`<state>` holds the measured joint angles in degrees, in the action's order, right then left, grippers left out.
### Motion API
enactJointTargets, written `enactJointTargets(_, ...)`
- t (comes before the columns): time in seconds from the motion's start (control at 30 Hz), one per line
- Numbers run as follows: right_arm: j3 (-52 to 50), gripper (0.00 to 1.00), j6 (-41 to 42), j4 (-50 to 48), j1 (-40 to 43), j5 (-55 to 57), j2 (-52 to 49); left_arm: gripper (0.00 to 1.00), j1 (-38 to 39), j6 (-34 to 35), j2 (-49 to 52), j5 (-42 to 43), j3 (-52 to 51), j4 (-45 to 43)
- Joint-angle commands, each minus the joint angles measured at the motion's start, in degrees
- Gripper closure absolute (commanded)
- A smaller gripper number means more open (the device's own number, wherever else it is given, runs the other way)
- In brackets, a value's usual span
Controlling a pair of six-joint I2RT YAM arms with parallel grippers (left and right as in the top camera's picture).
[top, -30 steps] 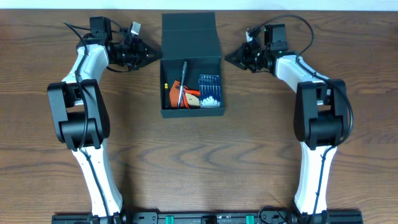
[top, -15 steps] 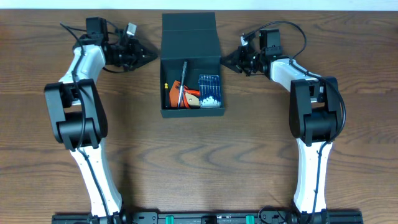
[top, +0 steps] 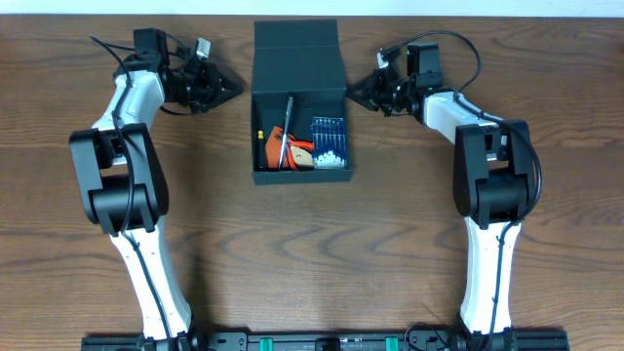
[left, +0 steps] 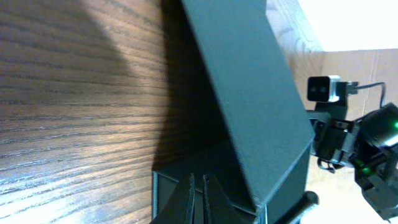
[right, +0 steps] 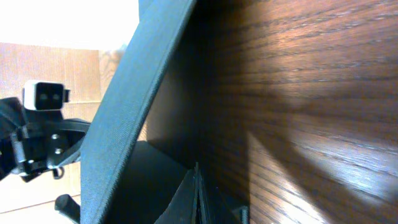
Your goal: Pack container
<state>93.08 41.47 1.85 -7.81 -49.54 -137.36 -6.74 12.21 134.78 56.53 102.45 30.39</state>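
Two tools flank the container [top: 297, 122], which sits at the far middle of the surface [top: 312, 244] with its lid [top: 295, 54] thrown open toward the back. In both wrist views the lid shows as a slanted dark slab that hides most of the box. Of what lies inside, only the end of a rod can be seen from there.

From overhead the contents are small and crowded. There is an orange-handled item [top: 278, 153] with a thin grey rod [top: 289, 115] across it, a blue case [top: 329, 130], and some white pieces [top: 332, 161] at the front right (what these are is too fine to make out). Each arm's base is cut off at the bottom edge.

The left tool [top: 238, 86] is clenched. In its wrist view the two dark fingers [left: 186, 198] meet in a point with only a slit between them, and they hold nothing. The tip sits just beside the container's left wall, near the hinge line. Whether it touches cannot be told.

The right tool [top: 352, 94] is likewise clamped together and empty, its fingers [right: 186, 193] forming one narrow wedge. Its tip is right against the container's right wall, but the shadow there hides whether they make contact.

Each wrist view catches the other arm's white-faced camera [left: 323, 89] beyond the lid (the left arm's one [right: 45, 96] shows in the right wrist view). Only the lid stands between the two tools.
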Motion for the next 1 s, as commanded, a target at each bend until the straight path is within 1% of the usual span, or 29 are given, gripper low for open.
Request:
enactJointTargets(0.0,1.01,0.99,0.98,-0.98,-1.07,-1.09,-0.48,0.94,0.28,0.61,2.97,-0.04,0.0,0.09)
enactJointTargets(0.13,1.03,0.98,1.86,-2.82,-1.11,-1.6,-0.48,0.94,0.42,0.59,3.45,1.49,0.0,-0.42)
enactJointTargets(0.23,1.03,0.99,2.73,-4.48,-0.83,-2.45,-0.48,0.94,0.39,0.66,3.45,2.71,0.0,-2.36)
enactJointTargets(0.4,1.11,0.99,4.44,-6.93,-0.37,-2.99,-0.48,0.94,0.42,3.32,3.45,3.58,0.0,-5.81)
enactJointTargets(0.57,1.11,0.99,5.33,-8.96,-0.44,-4.46,-0.48,0.94,0.46,3.78,3.45,9.49,0.0,-8.94)
enactJointTargets(0.97,1.97,0.98,6.27,-11.54,-0.39,-6.69,-0.48,0.94,1.2,4.22,3.45,13.6,0.0,-9.6)
